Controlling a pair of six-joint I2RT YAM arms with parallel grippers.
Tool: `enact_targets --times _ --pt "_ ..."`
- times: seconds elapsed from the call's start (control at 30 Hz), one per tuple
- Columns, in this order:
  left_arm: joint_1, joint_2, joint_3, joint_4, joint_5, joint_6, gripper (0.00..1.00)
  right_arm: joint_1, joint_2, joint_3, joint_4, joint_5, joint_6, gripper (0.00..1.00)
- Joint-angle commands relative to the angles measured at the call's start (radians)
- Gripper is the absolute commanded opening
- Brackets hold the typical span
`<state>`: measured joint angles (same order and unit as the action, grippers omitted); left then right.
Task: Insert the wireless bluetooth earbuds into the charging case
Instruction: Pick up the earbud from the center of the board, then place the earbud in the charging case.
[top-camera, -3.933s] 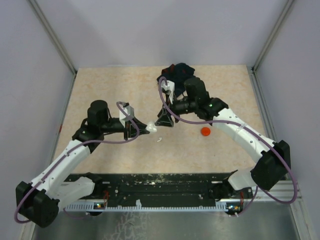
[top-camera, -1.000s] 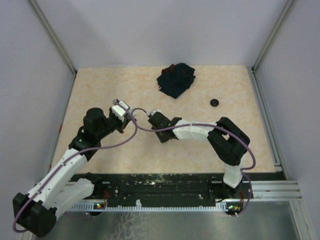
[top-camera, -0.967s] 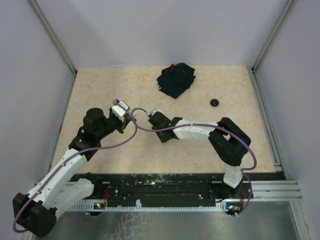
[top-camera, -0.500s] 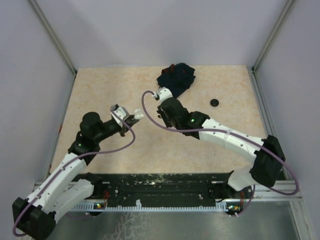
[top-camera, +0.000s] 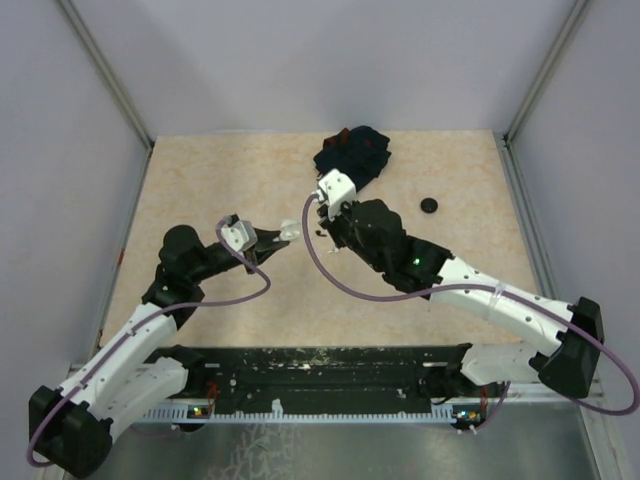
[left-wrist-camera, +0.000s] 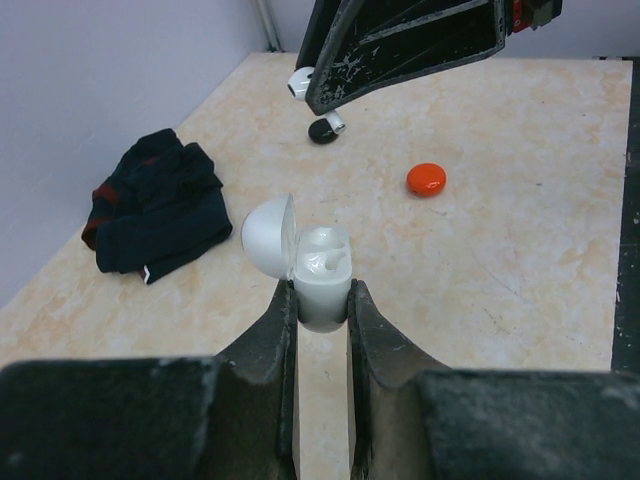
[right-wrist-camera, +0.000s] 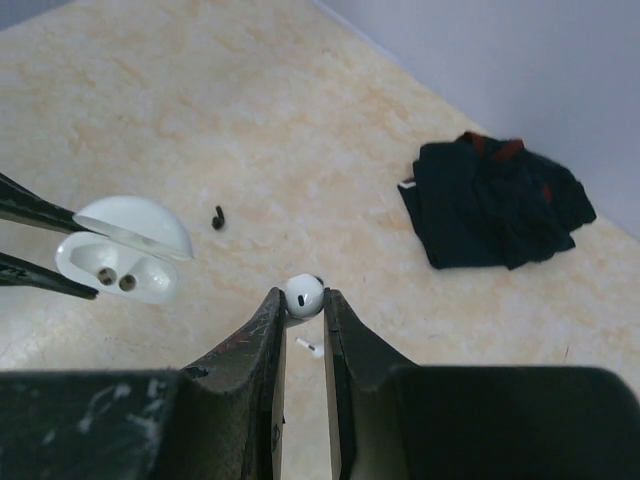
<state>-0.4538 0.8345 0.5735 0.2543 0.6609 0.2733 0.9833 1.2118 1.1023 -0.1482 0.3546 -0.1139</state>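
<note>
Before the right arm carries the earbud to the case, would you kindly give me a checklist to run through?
1. The charging case is clamped in the left end effector: ok.
2. Its lid is open: ok.
3. The white earbud is pinched in the right end effector: ok.
4. Both sockets look empty: ok.
5. Earbud stem lined up with a socket: cannot tell.

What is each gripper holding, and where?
The left gripper pinches the open charging case by its base; right gripper pinches a white earbud by its head.
</note>
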Motion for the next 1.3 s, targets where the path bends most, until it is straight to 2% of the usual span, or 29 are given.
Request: enact_targets --times 0.0,0.13,0.53,1.27 --pt "0.001 0.002 -0.011 0.116 0.048 -0.049 0.0 0.053 -0.026 -0.024 0.183 -0.013 -0.111 0.12" --pt "0.001 0.018 -0.005 0.15 0.03 -0.087 0.0 0.083 -0.017 -0.033 0.236 -0.01 -0.132 0.12" --pt "0.001 0.011 -0.03 0.221 -0.012 -0.134 0.0 0.152 0.068 0.04 0.226 0.08 -0.119 0.12" --pt "-0.01 0.012 -0.031 0.189 -0.029 -0.114 0.0 0.188 0.089 0.059 0.292 0.154 -0.148 0.12"
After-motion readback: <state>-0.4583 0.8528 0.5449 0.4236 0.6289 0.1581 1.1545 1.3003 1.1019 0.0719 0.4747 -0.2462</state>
